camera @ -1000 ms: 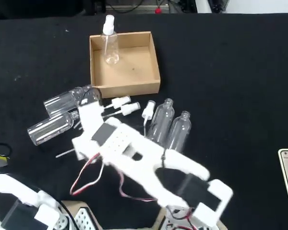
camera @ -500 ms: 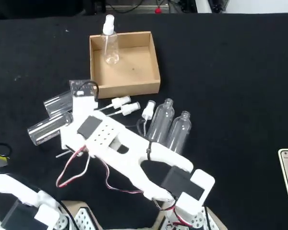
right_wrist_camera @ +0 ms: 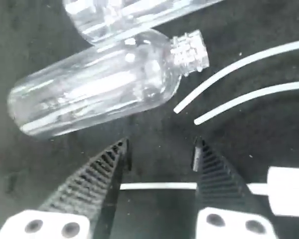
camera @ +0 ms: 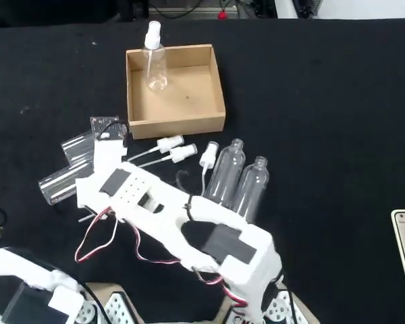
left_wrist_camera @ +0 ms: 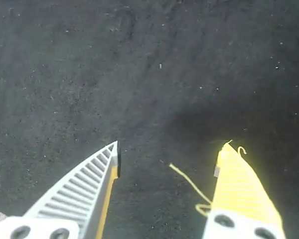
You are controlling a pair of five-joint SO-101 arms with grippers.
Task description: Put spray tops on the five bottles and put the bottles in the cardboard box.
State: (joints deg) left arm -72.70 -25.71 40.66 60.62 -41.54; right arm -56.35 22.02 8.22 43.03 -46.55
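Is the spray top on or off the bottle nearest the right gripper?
Off. The bottle lies on its side, and its threaded neck is bare and open.

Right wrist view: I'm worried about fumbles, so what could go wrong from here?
The open right end effector straddles a spray top's thin tube, not its head; closing there may bend the tube or let it slip. The lying bottle sits near one fingertip and could roll if nudged.

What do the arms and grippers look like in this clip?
The right arm is white plastic with black motor blocks and loose red-and-white cables. The right gripper has two dark ribbed fingers; the left gripper has one pale ribbed, one yellow.
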